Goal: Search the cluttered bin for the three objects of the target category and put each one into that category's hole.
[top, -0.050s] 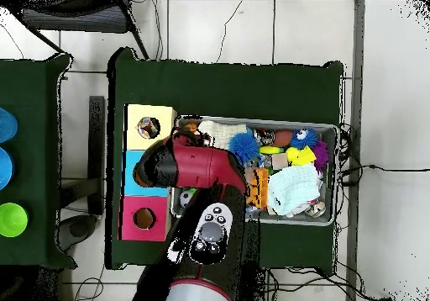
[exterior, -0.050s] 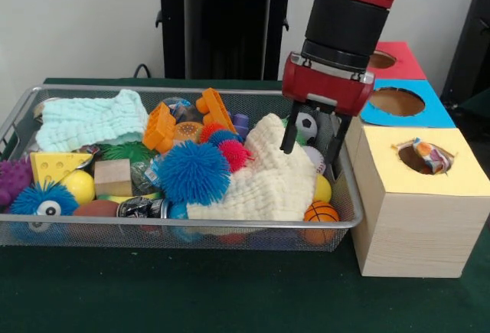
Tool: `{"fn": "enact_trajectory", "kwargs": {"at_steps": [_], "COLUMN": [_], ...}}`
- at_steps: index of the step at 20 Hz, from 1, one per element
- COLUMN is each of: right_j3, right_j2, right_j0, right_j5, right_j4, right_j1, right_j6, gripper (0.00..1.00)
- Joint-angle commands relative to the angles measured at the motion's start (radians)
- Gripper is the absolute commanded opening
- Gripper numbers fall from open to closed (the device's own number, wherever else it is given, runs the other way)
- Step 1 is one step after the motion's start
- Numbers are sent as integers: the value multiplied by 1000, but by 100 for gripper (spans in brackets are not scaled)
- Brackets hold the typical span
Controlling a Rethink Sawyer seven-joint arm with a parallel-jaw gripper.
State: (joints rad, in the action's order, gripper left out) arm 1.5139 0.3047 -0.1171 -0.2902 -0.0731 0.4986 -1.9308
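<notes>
My gripper [exterior, -0.050s: 312,138] hangs open over the right end of the wire bin [exterior, -0.050s: 23,111], its black fingers [exterior, -0.050s: 289,130] spread apart and held above the rim. A small soccer ball [exterior, -0.050s: 306,124] and a white ball [exterior, -0.050s: 315,157] lie behind and between them; I cannot tell if either is touched. To the right stand three boxes with holes: yellow [exterior, -0.050s: 459,184], blue [exterior, -0.050s: 440,111] and red [exterior, -0.050s: 406,61]. A crumpled wrapper-like item [exterior, -0.050s: 425,155] sits in the yellow hole. In the overhead view the arm [top, -0.050s: 197,167] covers the bin's left end and hides the gripper.
The bin holds a cream cloth [exterior, -0.050s: 264,172], a mint cloth [exterior, -0.050s: 88,119], a blue spiky ball [exterior, -0.050s: 193,172], a red spiky ball [exterior, -0.050s: 233,153], orange plastic pieces [exterior, -0.050s: 214,107], a yellow wedge [exterior, -0.050s: 57,166], a wood block [exterior, -0.050s: 113,176] and a mini basketball [exterior, -0.050s: 320,212].
</notes>
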Motion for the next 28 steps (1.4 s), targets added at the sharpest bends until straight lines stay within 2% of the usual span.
{"fn": "enact_trajectory", "kwargs": {"at_steps": [1,5,12,20,24,28], "right_j3": [-4,26,122,160,195,233], "right_j2": [25,-24,-107,-207,-291,-339], "right_j0": [19,56,121,220,287,326], "right_j5": [-82,-70,-18,21,56,62], "right_j4": [21,17,25,50,43,29], "right_j1": [-35,-51,-60,-105,-116,-101], "right_j6": [-123,-102,-86,-43,-47,-70], "gripper": [100,100,100,100,100,100]}}
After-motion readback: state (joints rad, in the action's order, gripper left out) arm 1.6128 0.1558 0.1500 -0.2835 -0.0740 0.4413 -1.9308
